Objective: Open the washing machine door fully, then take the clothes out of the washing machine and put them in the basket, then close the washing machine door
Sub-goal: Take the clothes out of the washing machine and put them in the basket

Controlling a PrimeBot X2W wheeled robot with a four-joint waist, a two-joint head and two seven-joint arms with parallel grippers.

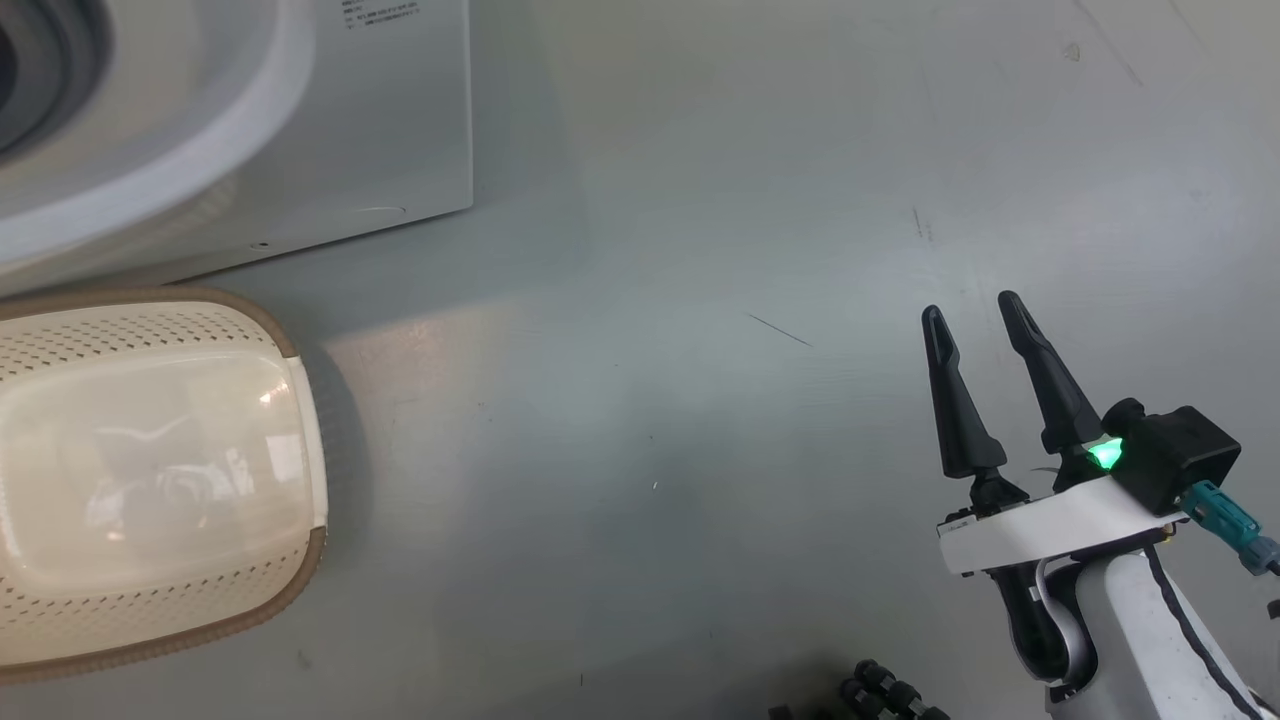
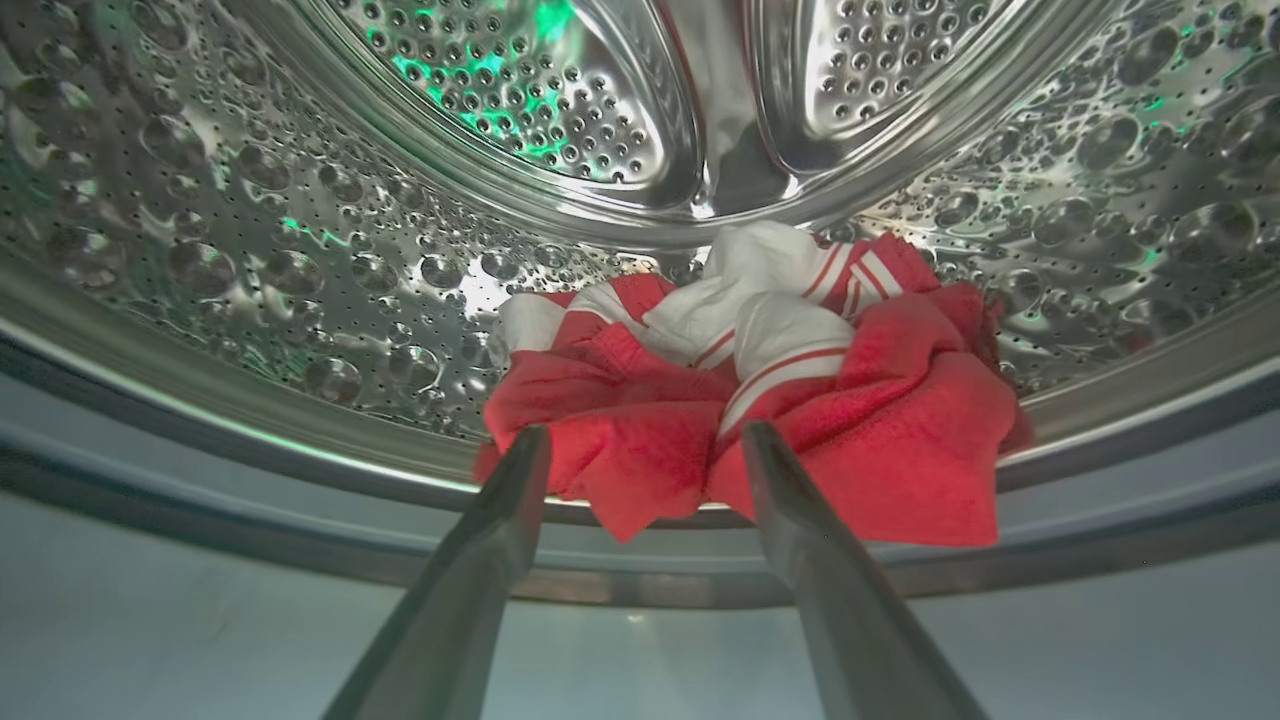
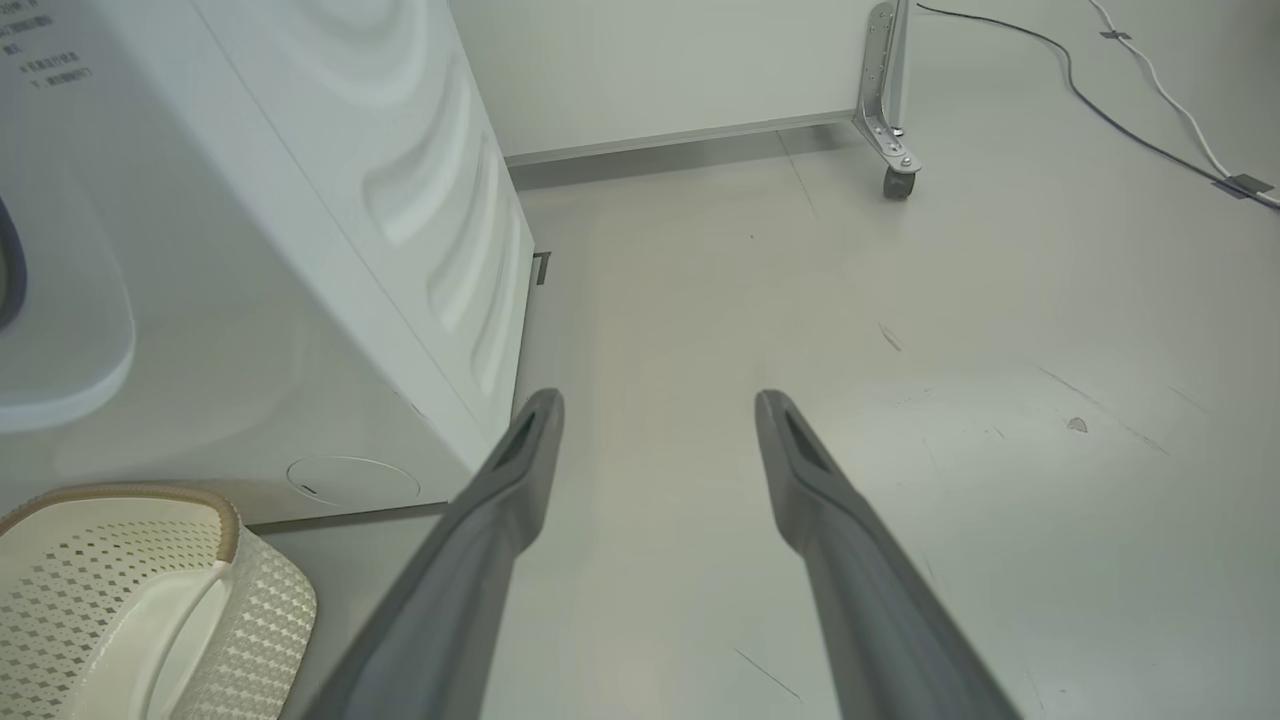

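Observation:
My left gripper (image 2: 643, 430) is open at the mouth of the washing machine's steel drum (image 2: 250, 270). Its two fingertips point at the clothes (image 2: 880, 430), a red bundle with white stripes on the drum's front lip; I cannot tell whether they touch it. The white washing machine (image 1: 380, 120) fills the head view's upper left. The cream basket (image 1: 290, 340) stands on the floor before it, its glossy bottom bare. Open and holding nothing, my right gripper (image 1: 970, 305) hangs over the floor to the machine's right. The washing machine door is out of view.
Grey floor (image 1: 700, 400) stretches between the basket and my right gripper. In the right wrist view the machine's side (image 3: 450, 230) and basket rim (image 3: 230, 520) are left of the fingers; a metal leg with a caster (image 3: 893, 150) and cables (image 3: 1150, 90) lie farther off by the wall.

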